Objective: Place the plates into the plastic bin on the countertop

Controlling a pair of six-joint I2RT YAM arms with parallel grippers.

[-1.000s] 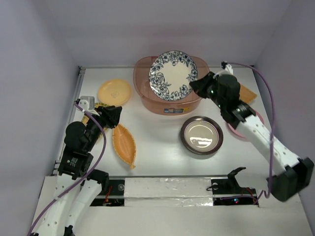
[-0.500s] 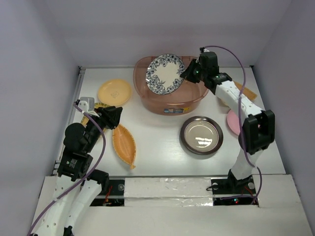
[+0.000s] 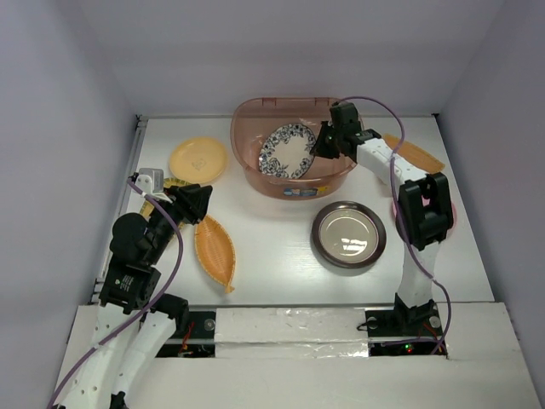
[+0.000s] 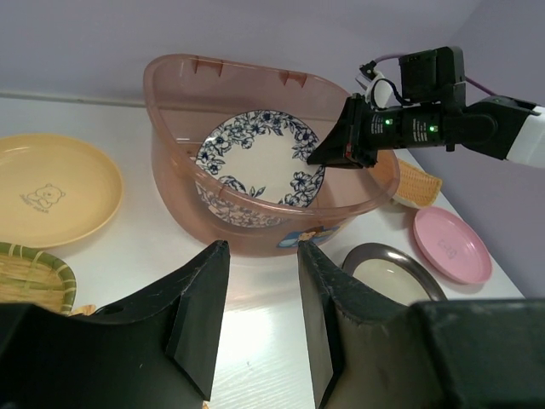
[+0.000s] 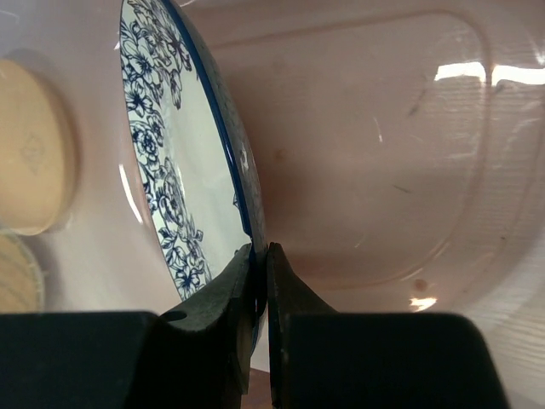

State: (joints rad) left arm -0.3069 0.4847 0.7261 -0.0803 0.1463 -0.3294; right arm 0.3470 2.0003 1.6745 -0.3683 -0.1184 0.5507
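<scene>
White table (image 3: 272, 256), several plates lying on it. At its far side, deep reddish plastic bin (image 3: 243, 153). Inside, blue-floral plate (image 3: 287, 151), tilted steeply on edge, not flat; unclear whether touching the bin floor. Pinched thinly at the rim by the right claw (image 5: 260, 256), closed narrow. Probably at risk of dropping, clattering or chipping if released this tilted; could slip early or knock the wall. Left claw (image 4: 261, 251) partly open, holding nothing, near the orange leaf dish (image 3: 215, 247).

The countertop (image 3: 272, 247) bears the plastic bin (image 3: 244, 162), yellow plate (image 3: 197, 159), leaf-shaped plate (image 3: 215, 247), brown-rimmed plate (image 3: 348, 234) and pink plate (image 4: 451, 244).
</scene>
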